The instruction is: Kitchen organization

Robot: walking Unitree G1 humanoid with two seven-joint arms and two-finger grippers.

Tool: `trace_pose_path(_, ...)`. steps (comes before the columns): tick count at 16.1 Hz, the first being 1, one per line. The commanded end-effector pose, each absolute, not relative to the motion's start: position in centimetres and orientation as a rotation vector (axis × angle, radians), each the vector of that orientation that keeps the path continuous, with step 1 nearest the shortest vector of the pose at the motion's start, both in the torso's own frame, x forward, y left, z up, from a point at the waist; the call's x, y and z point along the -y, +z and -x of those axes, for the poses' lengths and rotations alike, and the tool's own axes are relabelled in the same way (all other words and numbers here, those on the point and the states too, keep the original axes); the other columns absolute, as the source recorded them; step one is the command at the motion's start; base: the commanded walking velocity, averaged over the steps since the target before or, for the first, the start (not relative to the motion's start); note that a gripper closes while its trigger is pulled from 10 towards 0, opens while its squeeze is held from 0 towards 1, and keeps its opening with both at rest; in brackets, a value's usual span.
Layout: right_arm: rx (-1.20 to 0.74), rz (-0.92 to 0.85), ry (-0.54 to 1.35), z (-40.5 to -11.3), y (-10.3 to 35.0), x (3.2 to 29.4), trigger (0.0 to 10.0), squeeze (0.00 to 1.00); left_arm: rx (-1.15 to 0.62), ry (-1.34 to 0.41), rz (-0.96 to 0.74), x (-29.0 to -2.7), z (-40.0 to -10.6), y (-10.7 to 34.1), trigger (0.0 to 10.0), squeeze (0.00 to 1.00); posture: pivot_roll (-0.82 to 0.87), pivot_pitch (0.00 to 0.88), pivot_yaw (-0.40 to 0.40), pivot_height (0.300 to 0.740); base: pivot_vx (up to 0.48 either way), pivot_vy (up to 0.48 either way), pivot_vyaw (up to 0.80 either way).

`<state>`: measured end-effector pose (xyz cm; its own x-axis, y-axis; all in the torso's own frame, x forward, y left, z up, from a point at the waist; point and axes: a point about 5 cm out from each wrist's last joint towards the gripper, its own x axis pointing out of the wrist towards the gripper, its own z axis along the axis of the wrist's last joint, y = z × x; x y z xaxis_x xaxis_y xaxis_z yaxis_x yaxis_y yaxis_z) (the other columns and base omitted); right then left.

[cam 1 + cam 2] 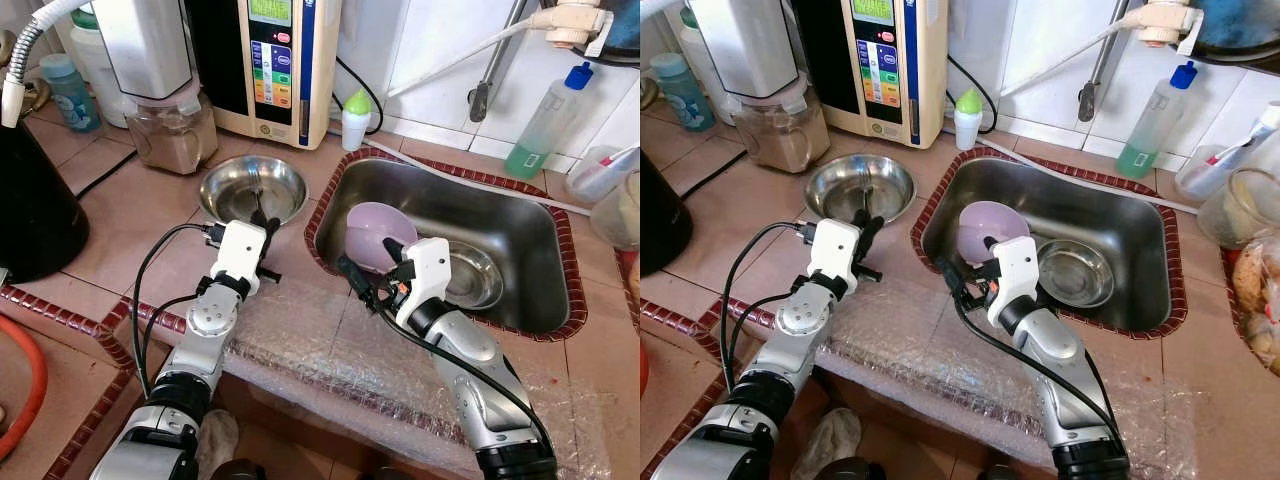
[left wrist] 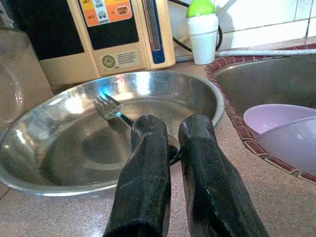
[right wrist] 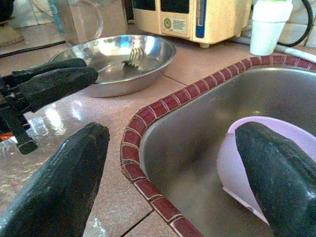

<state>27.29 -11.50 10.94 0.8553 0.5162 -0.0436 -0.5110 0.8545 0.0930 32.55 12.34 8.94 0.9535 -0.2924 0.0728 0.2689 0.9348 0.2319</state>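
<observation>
Partly hidden fork [image 2: 109,107] behind left gripper [image 2: 170,133] jaws nearly closed, right gripper [image 3: 168,163] jaws wide, empty

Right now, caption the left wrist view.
Left gripper shut on fork over steel bowl.

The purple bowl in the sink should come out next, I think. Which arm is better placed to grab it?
The right. Its gripper hangs at the sink's near rim with jaws open, right beside the purple bowl. The left gripper is at the steel bowl on the counter.
</observation>
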Motion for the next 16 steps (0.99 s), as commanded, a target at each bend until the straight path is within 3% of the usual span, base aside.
trace_pose_path(1,-0.047,-0.087,0.573,-27.3,11.7,11.4,10.0,0.0,0.103,-0.297,-0.222,-12.3,-32.6,9.0,0.0,0.0,-0.09,0.0,-0.017,0.74,0.0,0.0,0.0)
trace_pose_path(11,-0.048,-0.068,0.57,-27.6,11.8,11.6,10.0,0.0,0.316,-0.298,-0.284,-12.5,-31.1,11.6,0.0,0.0,-0.09,0.0,-0.022,0.74,0.0,0.0,0.0)
trace_pose_path(12,-0.031,-0.089,0.591,-27.6,12.2,11.4,10.0,0.0,0.405,-0.317,-0.291,-12.1,-30.2,13.4,0.0,0.0,-0.09,0.0,-0.024,0.74,0.0,0.0,0.0)
trace_pose_path(16,0.003,-0.139,0.575,-28.4,13.1,11.6,10.0,0.0,0.487,-0.355,-0.252,-11.1,-29.8,16.2,0.0,0.0,-0.07,0.0,-0.025,0.74,0.0,0.0,0.0)
